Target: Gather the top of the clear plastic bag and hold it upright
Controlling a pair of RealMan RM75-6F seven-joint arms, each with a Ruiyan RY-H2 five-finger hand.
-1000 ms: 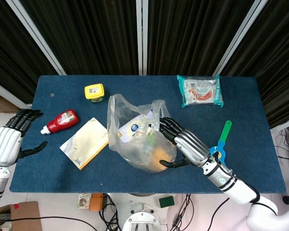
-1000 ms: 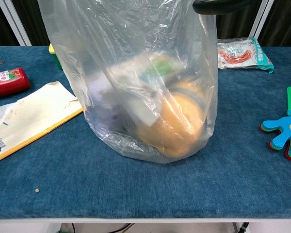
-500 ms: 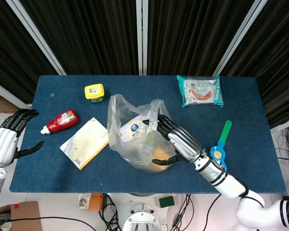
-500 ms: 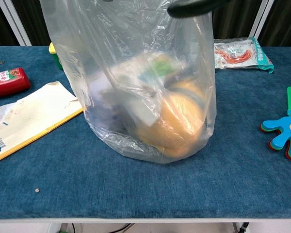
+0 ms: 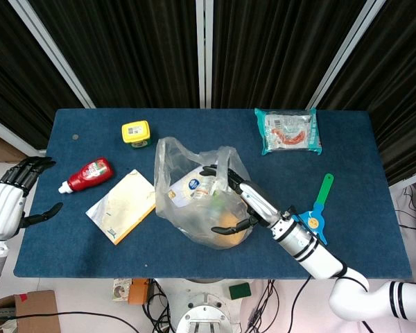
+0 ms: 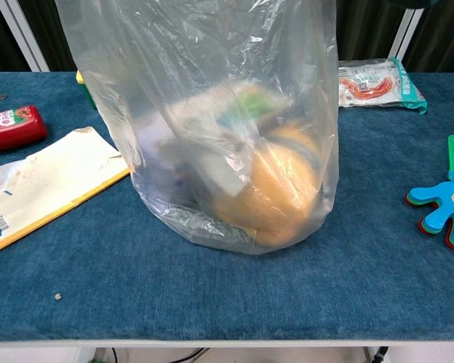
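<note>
The clear plastic bag stands mid-table, its mouth loose and open at the top, with an orange round item and white packets inside. In the chest view the bag fills the centre and rises past the top edge. My right hand is against the bag's right side near its top, fingers spread, thumb low by the orange item; it grips nothing that I can see. My left hand hangs open beyond the table's left edge, far from the bag. Only a dark bit of my right hand shows in the chest view, at the top right edge.
Left of the bag lie a yellow booklet, a red sauce bottle and a small yellow box. A sausage packet is at the back right. A green-handled hand clapper lies beside my right forearm.
My right hand has slid left along the bag's side, its fingers reaching further over the top; it has nearly left the chest view. The left hand barely moved.
</note>
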